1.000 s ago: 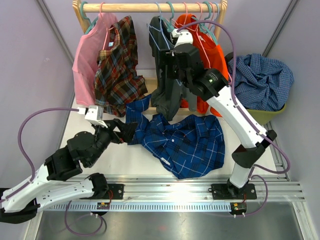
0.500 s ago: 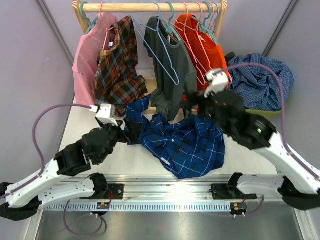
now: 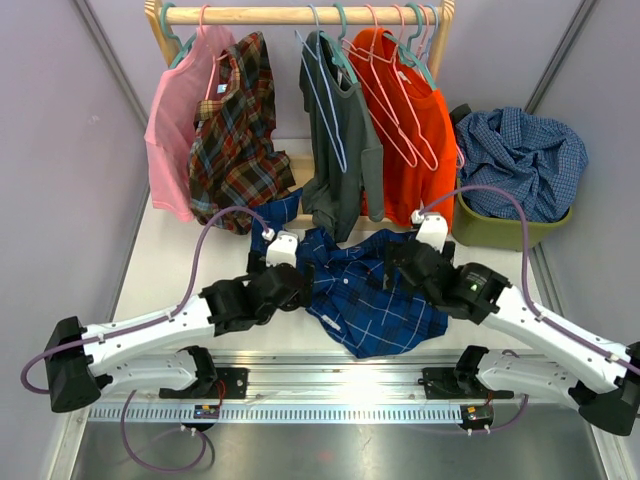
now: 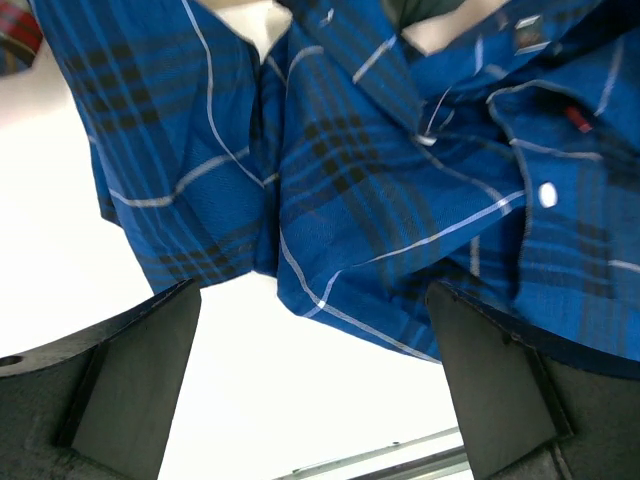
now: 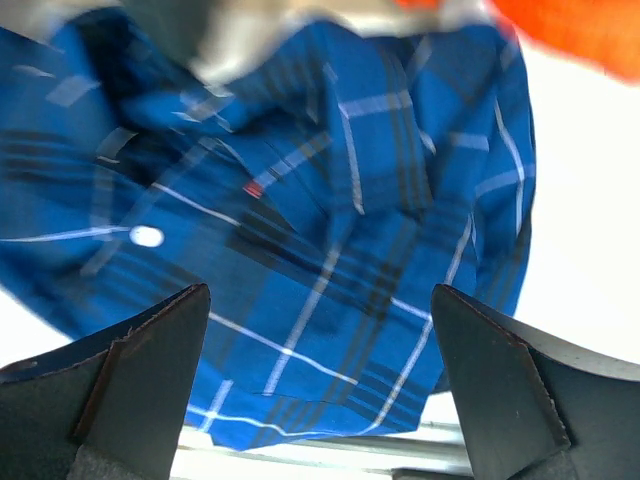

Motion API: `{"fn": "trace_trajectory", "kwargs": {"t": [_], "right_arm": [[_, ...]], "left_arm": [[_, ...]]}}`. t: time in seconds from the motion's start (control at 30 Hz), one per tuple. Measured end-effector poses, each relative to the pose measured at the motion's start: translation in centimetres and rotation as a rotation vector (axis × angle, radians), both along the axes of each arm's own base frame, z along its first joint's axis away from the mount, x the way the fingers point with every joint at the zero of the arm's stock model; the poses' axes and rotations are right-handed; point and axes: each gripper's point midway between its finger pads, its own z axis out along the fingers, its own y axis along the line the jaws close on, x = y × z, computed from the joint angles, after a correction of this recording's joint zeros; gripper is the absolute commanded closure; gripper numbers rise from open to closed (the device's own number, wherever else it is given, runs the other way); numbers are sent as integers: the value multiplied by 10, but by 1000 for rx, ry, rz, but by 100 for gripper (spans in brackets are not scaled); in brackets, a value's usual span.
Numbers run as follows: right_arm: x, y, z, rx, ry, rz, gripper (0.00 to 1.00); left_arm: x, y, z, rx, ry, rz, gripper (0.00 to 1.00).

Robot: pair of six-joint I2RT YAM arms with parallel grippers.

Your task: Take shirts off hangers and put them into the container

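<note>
A dark blue plaid shirt (image 3: 375, 292) lies spread on the table, off any hanger. My left gripper (image 3: 300, 284) stands open at its left edge, and in the left wrist view the shirt's hem (image 4: 340, 180) lies just beyond the left gripper (image 4: 315, 400), over bare table. My right gripper (image 3: 393, 262) hovers open over the shirt's right half (image 5: 330, 230); the right gripper (image 5: 320, 390) holds nothing. Pink (image 3: 172, 120), red-brown-green plaid (image 3: 238, 135), dark grey (image 3: 338, 150) and orange (image 3: 420, 135) shirts hang on hangers. An empty lavender-blue hanger (image 3: 322, 100) hangs in front of the grey one. The olive container (image 3: 500, 233) stands at the right.
A wooden rail (image 3: 300, 14) runs across the back, carrying the hangers. A crumpled blue checked shirt (image 3: 522, 160) fills the container. Purple walls close in on both sides. A metal rail (image 3: 340, 385) with the arm bases runs along the near table edge.
My right arm has dropped from the dark grey shirt at the rail down over the blue plaid shirt, its jaws opening wider. My left arm has swung right along the shirt's left edge.
</note>
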Motion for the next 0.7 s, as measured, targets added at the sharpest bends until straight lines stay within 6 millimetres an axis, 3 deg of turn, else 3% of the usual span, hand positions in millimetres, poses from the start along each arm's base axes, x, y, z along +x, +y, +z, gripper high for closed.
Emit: {"fn": "trace_trajectory", "kwargs": {"t": [0.1,0.3,0.4,0.53,0.7], "right_arm": [[-6,-8,-28,-13,53,-63,0],[-14,-17,-55,28,101,-163,1],[-17,-18,-76,13,139,-199,0],[-26,-10,-125,25,222,-210,1],[-37,-2,-168,117,268,-209,0]], "left_arm": [[-1,1,-11,21,16,5,1],[-2,3,-10,10,15,9,1],[-3,6,7,-52,-14,12,1],[-5,16,41,-165,-86,28,1],[-8,32,54,-204,-119,61,1]]}}
